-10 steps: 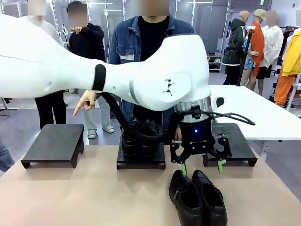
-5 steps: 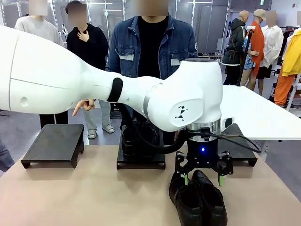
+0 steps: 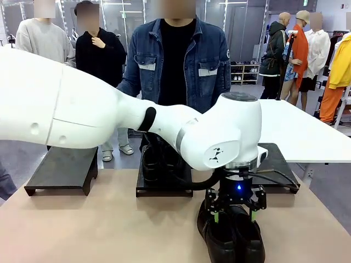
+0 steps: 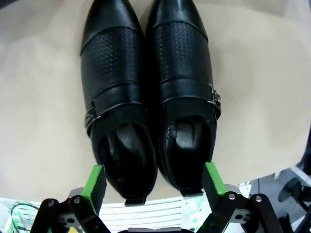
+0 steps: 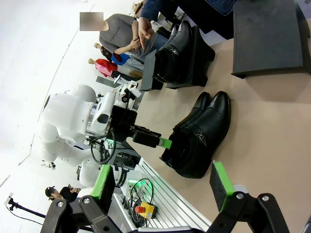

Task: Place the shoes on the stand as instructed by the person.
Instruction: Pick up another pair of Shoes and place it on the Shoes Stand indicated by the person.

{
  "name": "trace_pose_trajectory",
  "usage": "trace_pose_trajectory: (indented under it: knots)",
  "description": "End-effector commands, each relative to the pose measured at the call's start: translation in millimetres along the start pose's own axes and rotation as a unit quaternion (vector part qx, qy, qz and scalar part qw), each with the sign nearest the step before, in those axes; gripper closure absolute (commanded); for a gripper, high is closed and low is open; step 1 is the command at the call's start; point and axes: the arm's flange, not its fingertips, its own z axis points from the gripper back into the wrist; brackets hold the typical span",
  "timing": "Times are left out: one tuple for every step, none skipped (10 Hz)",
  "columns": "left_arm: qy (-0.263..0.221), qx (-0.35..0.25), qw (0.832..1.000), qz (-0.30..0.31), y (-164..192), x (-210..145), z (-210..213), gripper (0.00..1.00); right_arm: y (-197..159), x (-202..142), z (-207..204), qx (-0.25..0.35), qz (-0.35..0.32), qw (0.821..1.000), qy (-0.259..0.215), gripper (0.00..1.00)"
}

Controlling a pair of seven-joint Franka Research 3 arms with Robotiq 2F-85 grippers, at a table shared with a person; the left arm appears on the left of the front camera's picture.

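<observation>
Two shoes (image 4: 116, 82), heels between the wide-open left gripper (image 4: 153, 171), seemingly untouched.

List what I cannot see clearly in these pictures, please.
- Front view: the left arm covers the tops of the far shoes on the middle stand.
- Front view: the bottom edge cuts off the near shoes at their near end.
- Left wrist view: too close to tell whether the left pincer touches them.
</observation>
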Motion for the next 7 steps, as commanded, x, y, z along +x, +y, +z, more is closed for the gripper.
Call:
trace_pose_trajectory:
  knots:
    - [-0.019,0.005,1.000,0.004,-13.0,0.9,-7.7,0.00,1.8,-0.6,0.6,0.003,0.003,1.000,-0.002,0.00]
    - [-0.019,0.004,1.000,0.004,-13.6,3.0,-14.2,0.00,1.8,-0.6,0.6,0.003,0.003,1.000,-0.002,0.00]
    - [-0.017,0.008,1.000,0.007,-14.1,4.4,-19.1,0.00,1.8,-0.6,0.6,0.003,0.003,1.000,-0.002,0.00]
    - [-0.015,0.017,1.000,0.009,-14.3,4.6,-24.5,0.00,1.8,-0.6,0.6,0.003,0.003,1.000,-0.002,0.00]
    - [-0.010,0.022,1.000,0.013,-13.6,5.2,-31.2,0.00,1.8,-0.6,0.6,0.003,0.003,1.000,-0.002,0.00]
    - [-0.002,0.022,1.000,0.015,-13.9,7.1,-38.7,0.00,1.8,-0.6,0.6,0.003,0.003,1.000,-0.002,0.00]
    - [0.003,0.023,1.000,0.018,-13.9,7.8,-44.0,0.00,1.8,-0.6,0.6,0.003,0.003,1.000,-0.002,0.00]
